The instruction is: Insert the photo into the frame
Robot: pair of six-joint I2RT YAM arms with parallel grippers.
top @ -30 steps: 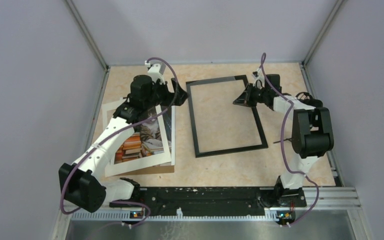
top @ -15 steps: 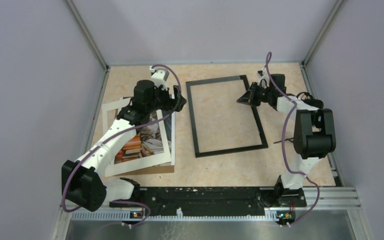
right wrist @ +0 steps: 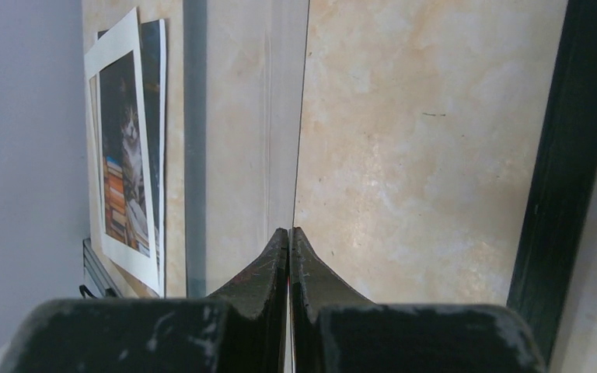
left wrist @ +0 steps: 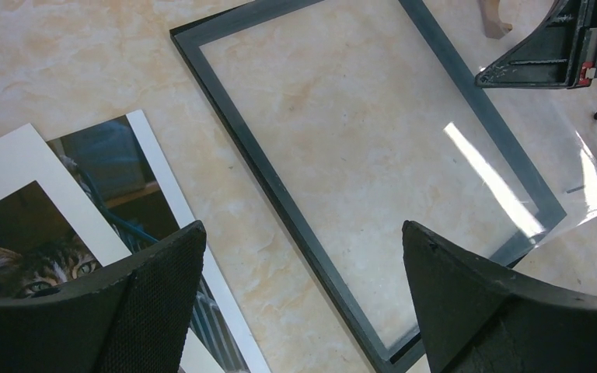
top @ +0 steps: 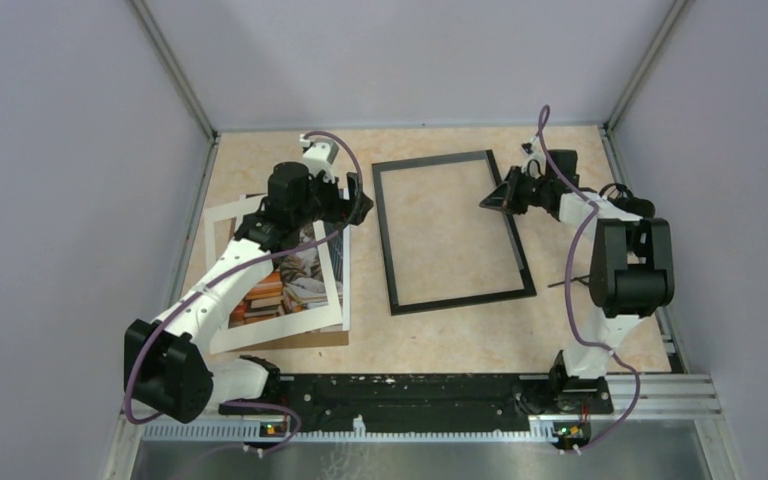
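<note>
The photo (top: 285, 280), a print of book stacks and a cat, lies at the left under a white mat; it also shows in the left wrist view (left wrist: 113, 159) and the right wrist view (right wrist: 124, 183). The black frame (top: 390, 240) lies flat mid-table, bare table showing through it (left wrist: 280, 194) (right wrist: 567, 155). My left gripper (top: 358, 200) (left wrist: 303, 229) hangs open over the gap between photo and frame, holding nothing. My right gripper (top: 487, 202) (right wrist: 289, 231) is shut on the edge of a thin clear sheet (left wrist: 587, 183) above the frame's right side.
The white mat (top: 222, 225) lies on the photo, and a brown backing board (top: 305, 340) lies beneath both. Grey walls close in the table on three sides. The arm bases and a black rail (top: 410, 390) run along the near edge.
My right gripper has drawn a little to the right with the clear sheet. My left gripper has shifted slightly toward me, still open.
</note>
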